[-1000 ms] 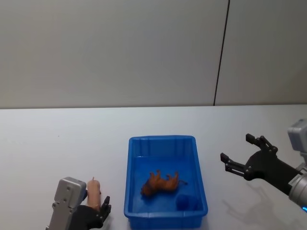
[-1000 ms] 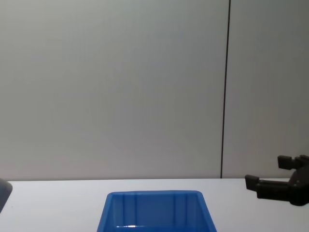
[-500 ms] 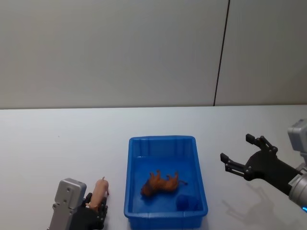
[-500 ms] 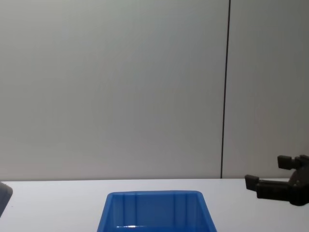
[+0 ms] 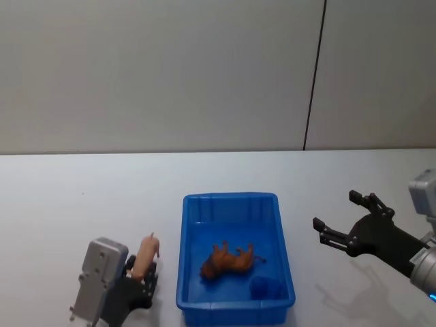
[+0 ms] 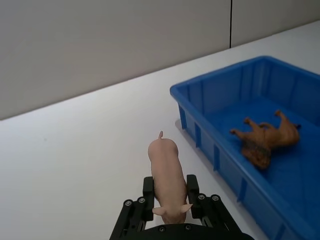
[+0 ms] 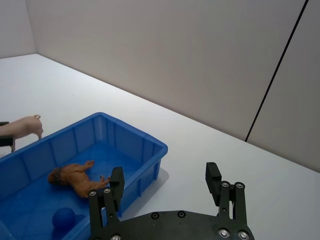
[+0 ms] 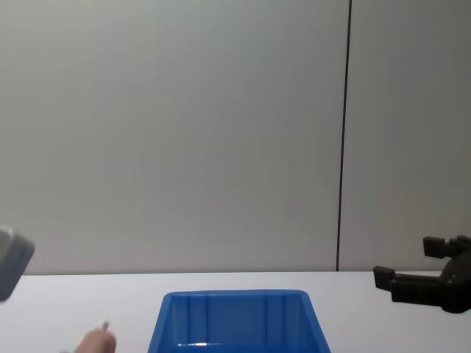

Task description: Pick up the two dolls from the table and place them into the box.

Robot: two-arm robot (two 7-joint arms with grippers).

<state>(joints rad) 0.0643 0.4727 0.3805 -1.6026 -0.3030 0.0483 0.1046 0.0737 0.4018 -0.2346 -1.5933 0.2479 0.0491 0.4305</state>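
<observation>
The pale peach-pink plastic pig doll is held between the fingers of the left gripper, clamped across its flanks, and is seen lifted just beside the left wall of the bright blue open-topped plastic box. In the head view the same pig doll is carried at the tip of the left gripper, above the plain white counter and not yet over the box rim. The orange-brown four-legged animal doll is already lying on its side on the box floor, near a small dark blue ball. The right gripper is parked to the right of the box, its fingers spread wide and nothing between them.

A slip is judged to be the main risk: the pig is smooth and rounded, and only its front half appears to be pinched, so it could be twisted out during the swing. If it is carried too low, the near rim could be clipped and the doll knocked loose onto the counter. If it is released early, it would be dropped outside the box.
</observation>
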